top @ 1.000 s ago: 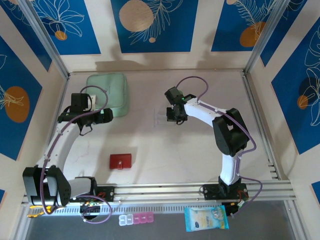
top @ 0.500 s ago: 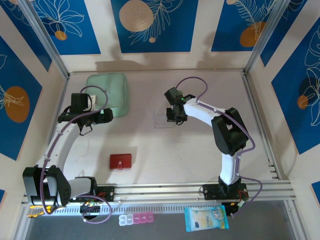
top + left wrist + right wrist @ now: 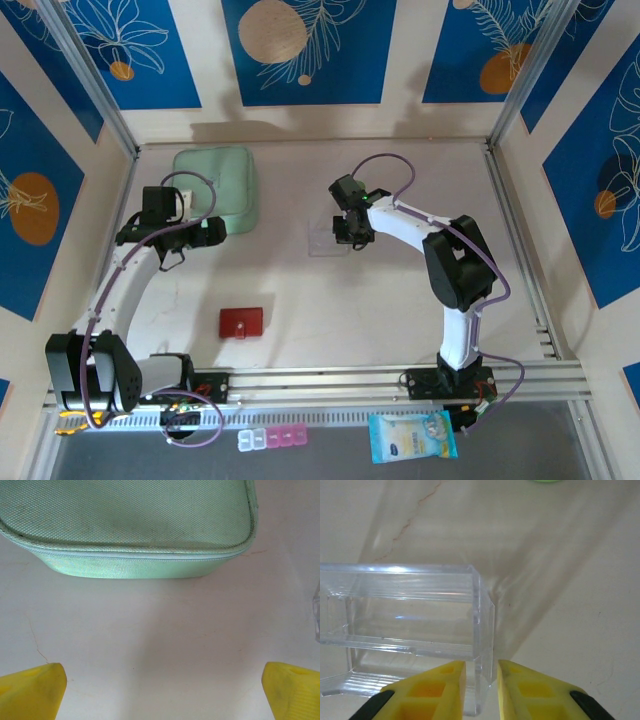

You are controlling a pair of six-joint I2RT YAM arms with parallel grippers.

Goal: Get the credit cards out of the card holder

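1. Top view: the holder (image 3: pixel 241 323) lies shut on the table (image 3: pixel 400 300), near the arm bases and well apart from the 2 grippers. It looks untouched, so the task is judged not yet begun. The cards are presumably inside, hidden by its cover.
2. Top view: the left arm (image 3: pixel 130 270) reaches toward the pouch (image 3: pixel 215 180). The right gripper (image 3: pixel 345 237) sits over a clear box (image 3: pixel 320 243), far from the holder. The box is faint against the table and its contents cannot be read here.
3. Left wrist view: the left gripper (image 3: pixel 160 690) is released, jaws wide, with bare table between them. Only the 2 tips show, at the bottom corners. The pouch lies just ahead, cut off at the top and left. A clear edge at the right border is too cut off to identify.
4. Right wrist view: the right gripper's jaws stand a narrow gap apart, astride the box's end wall. They do not pinch it but stand just clear. The box looks empty, and its left end is cut off.
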